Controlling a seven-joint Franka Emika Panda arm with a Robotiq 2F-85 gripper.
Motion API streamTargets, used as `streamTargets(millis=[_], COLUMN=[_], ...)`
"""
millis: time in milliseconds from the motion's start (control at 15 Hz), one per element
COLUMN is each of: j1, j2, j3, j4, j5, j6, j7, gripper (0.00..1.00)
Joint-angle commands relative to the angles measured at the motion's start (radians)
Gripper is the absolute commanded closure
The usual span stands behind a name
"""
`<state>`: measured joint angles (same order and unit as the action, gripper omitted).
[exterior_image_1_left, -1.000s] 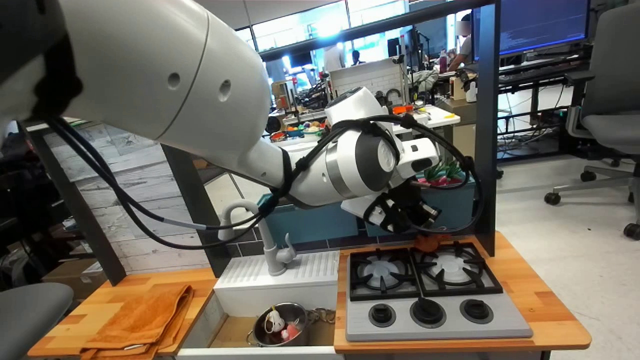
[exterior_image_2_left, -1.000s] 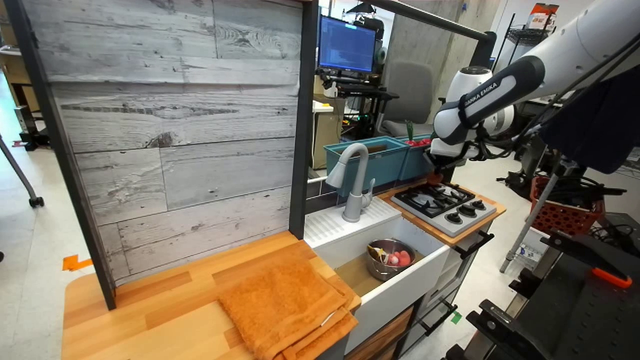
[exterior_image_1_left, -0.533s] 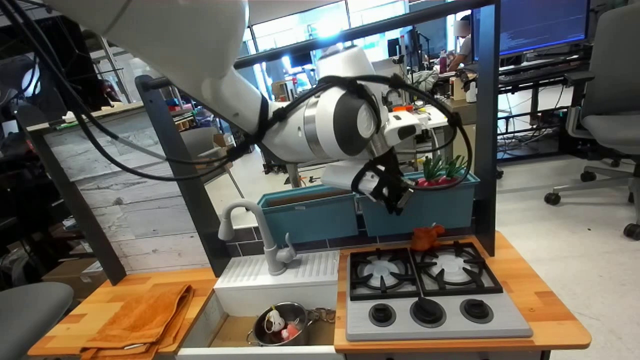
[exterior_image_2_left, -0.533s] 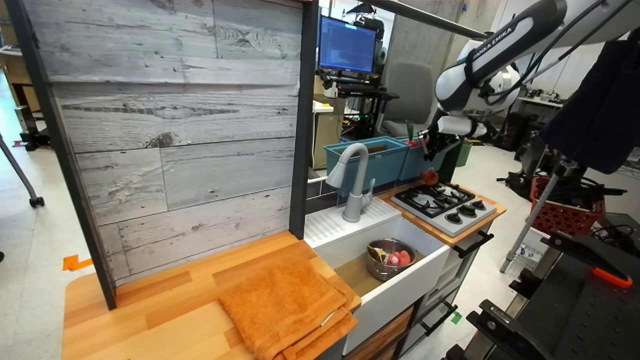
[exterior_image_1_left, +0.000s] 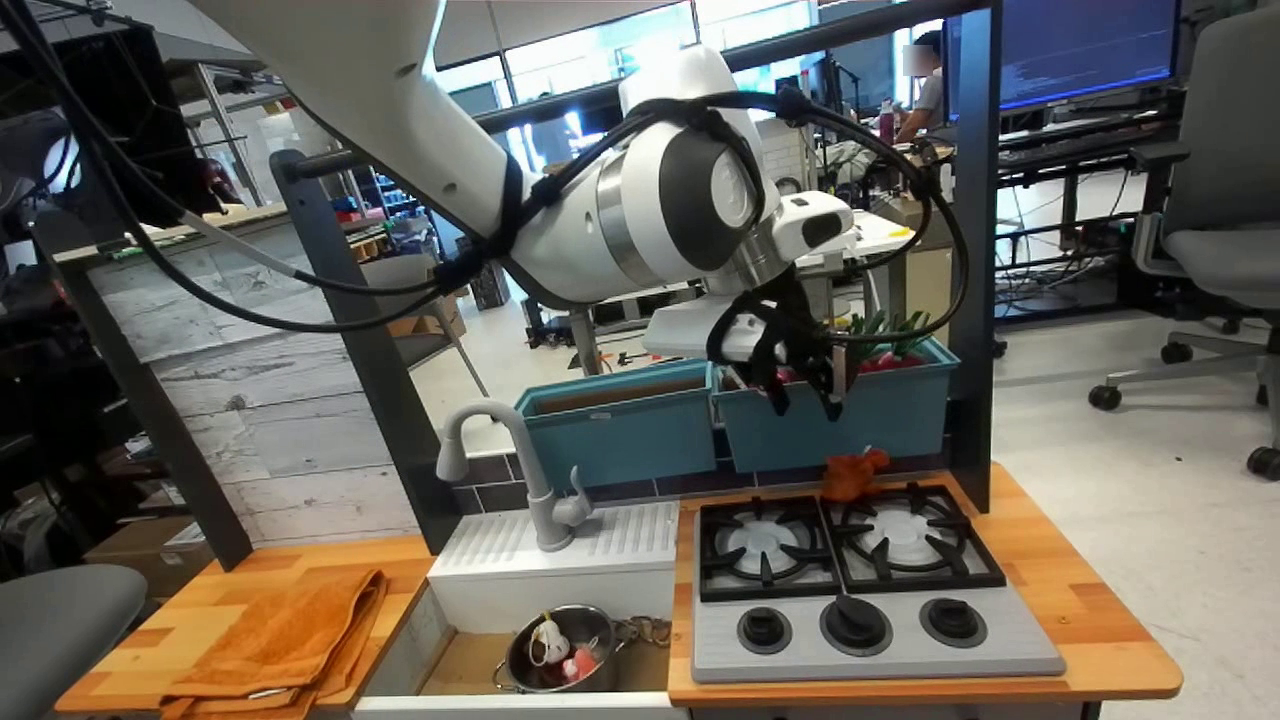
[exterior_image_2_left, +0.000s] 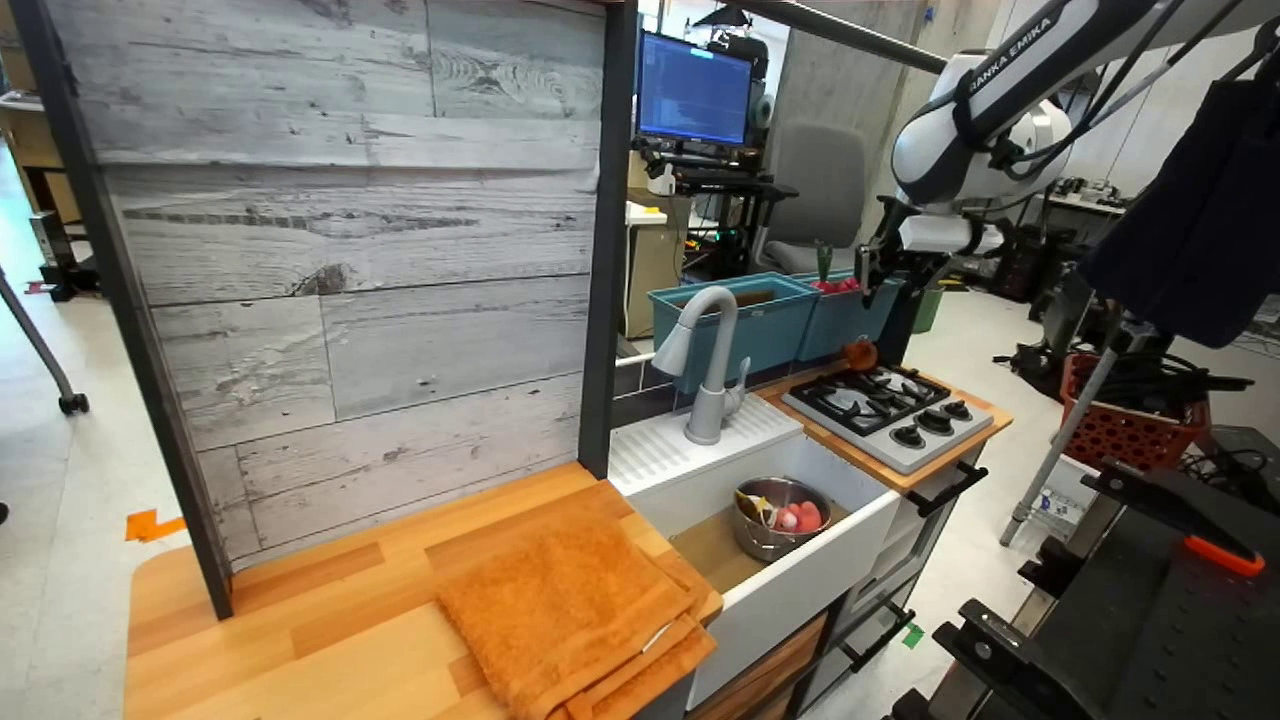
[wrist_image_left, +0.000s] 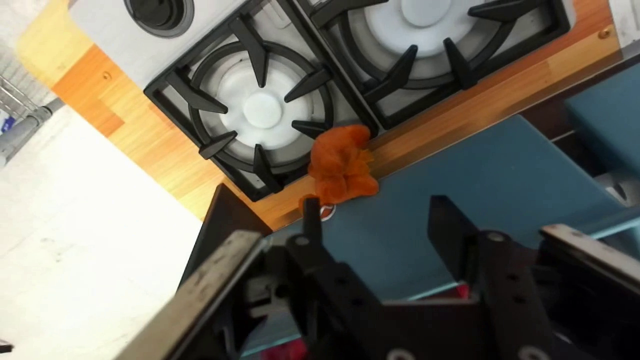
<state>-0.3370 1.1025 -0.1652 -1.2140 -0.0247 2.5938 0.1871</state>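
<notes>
- At the far left in an exterior view, a whitewashed plank panel (exterior_image_1_left: 270, 430) rose from the rear edge of the wooden counter (exterior_image_1_left: 320, 555).
- An orange towel (exterior_image_1_left: 275, 635) lay folded on the counter's left part and reached its front edge, beside the white sink (exterior_image_2_left: 800, 590).
- A gray gooseneck faucet (exterior_image_1_left: 545, 520) stood upright on the sink's ribbed rear ledge.
- Below it, a stainless-steel pot (exterior_image_2_left: 765, 542) sat in the sink, holding pink pieces and a white item too small to name.
- Behind the counter's rear edge came a teal planter (exterior_image_1_left: 620, 440), brown inside.
- The gripper (exterior_image_1_left: 805, 405) hung in front of the radish planter (exterior_image_1_left: 850, 430), near its rim. Its fingers (wrist_image_left: 312, 220) were spread well apart, the teal wall showing through the gap.
- Red radishes (exterior_image_1_left: 890, 362) with green tops stood in that planter.
- The orange plush toy (exterior_image_1_left: 852, 475) lay at the counter's rear edge, below the gripper and apart from it. In the wrist view it overlapped the right-hand burner grate (wrist_image_left: 256, 50) and the wood strip behind; whether it touched the planter could not be told.
- A two-burner cooktop (exterior_image_1_left: 806, 655) covered most of the counter's right part, with three black knobs (exterior_image_1_left: 856, 625) along its front edge.
</notes>
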Motion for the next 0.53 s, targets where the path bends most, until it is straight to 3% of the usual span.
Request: streamTargets(millis=[0, 67, 200, 467], j1=[-0.014, -0.020, -0.017, -0.012], j2=[0.051, 0.091, 0.155, 0.280], j3=[0.000, -0.001, -0.015, -0.074], j4=[0.062, 0.106, 0.193, 0.368], j5=[0.044, 0.051, 0.058, 0.028], j6=[0.036, 0.095, 0.102, -0.071], j7=[-0.024, -0.022, 0.005, 0.125], gripper=[0.11, 0.03, 0.00, 0.00])
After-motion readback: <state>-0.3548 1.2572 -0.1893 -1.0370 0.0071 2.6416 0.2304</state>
